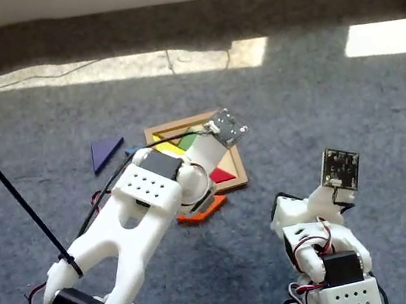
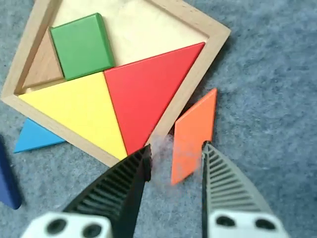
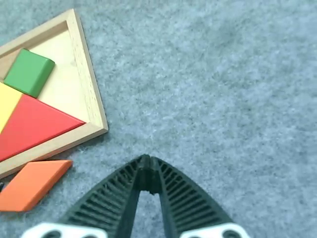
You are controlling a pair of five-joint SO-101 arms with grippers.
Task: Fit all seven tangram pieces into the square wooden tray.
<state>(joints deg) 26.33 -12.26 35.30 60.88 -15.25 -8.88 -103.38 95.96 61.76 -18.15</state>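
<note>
The square wooden tray (image 1: 238,168) is seen on the grey carpeted surface (image 1: 352,102), near the middle of the scene. Four pieces are seated inside it: a red triangle (image 2: 148,89) and a yellow triangle (image 2: 79,111) are laid edge to edge, a green square (image 2: 81,44) is set against the yellow one, and a wood-coloured triangle is in the corner beside the square, with bare wood left on the far side of the square. An orange parallelogram (image 2: 193,134) is found outside, flat on the surface just beside the tray's near rim. A light blue triangle (image 2: 34,139) is pressed against the outside of the rim on the left, and a dark blue triangle (image 1: 105,152) is placed farther left, well apart from the tray.

The left gripper (image 2: 176,148) is held over the near end of the orange parallelogram, its jaws apart, with one on either side of the piece (whether it is touched cannot be told). The left arm (image 1: 133,203) is stretched across the near left part of the tray in the high view.

The right gripper (image 3: 148,166) is held over bare surface to the right of the tray's near corner, its jaws together and nothing between them
</note>
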